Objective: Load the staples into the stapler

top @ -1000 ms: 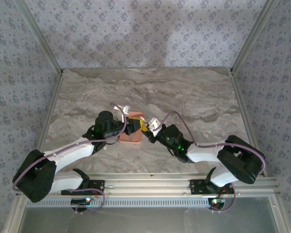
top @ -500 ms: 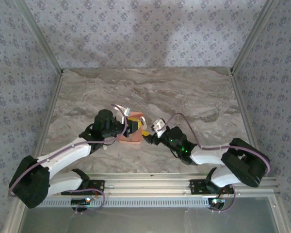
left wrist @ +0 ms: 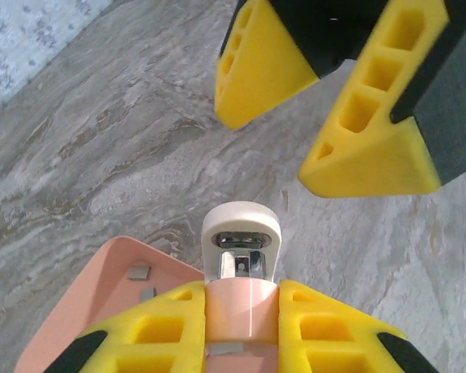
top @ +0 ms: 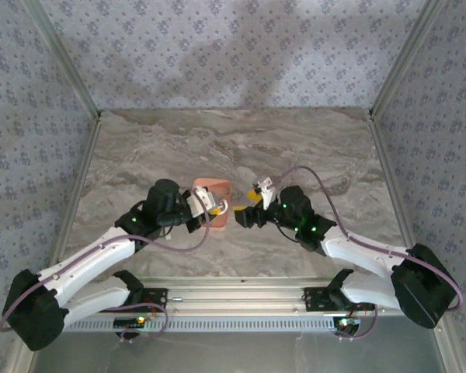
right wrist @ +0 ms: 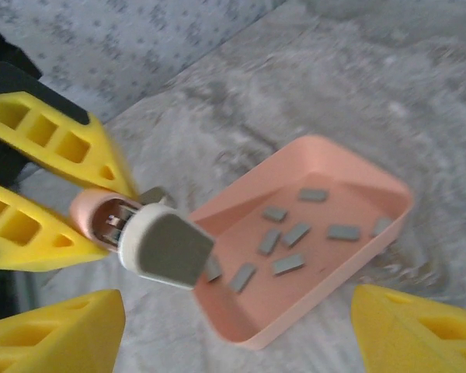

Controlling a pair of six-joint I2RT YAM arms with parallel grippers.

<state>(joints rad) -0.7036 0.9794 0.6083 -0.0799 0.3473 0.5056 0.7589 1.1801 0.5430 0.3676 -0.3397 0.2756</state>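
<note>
My left gripper (left wrist: pixel 241 294) is shut on the pink mini stapler (left wrist: pixel 241 307). The stapler's white head (left wrist: pixel 241 233) pokes out past the fingertips, its metal channel showing. In the right wrist view the stapler (right wrist: pixel 151 237) hangs over the near left end of the salmon-pink tray (right wrist: pixel 373 225). Several grey staples (right wrist: pixel 295 233) lie loose in that tray. My right gripper (right wrist: pixel 237 311) is open with nothing between its fingers, facing the stapler's head from a short gap. From above, the left gripper (top: pixel 210 208) and right gripper (top: pixel 248 211) face each other beside the tray (top: pixel 212 186).
The marble table (top: pixel 295 155) stretches open behind and to both sides of the tray. Patterned walls (top: pixel 233 54) close in the back and sides, and a metal rail (top: pixel 241 291) runs along the near edge.
The right gripper has drawn back to the right, away from the stapler, and stands open. The left gripper has shifted slightly nearer, still holding the stapler.
</note>
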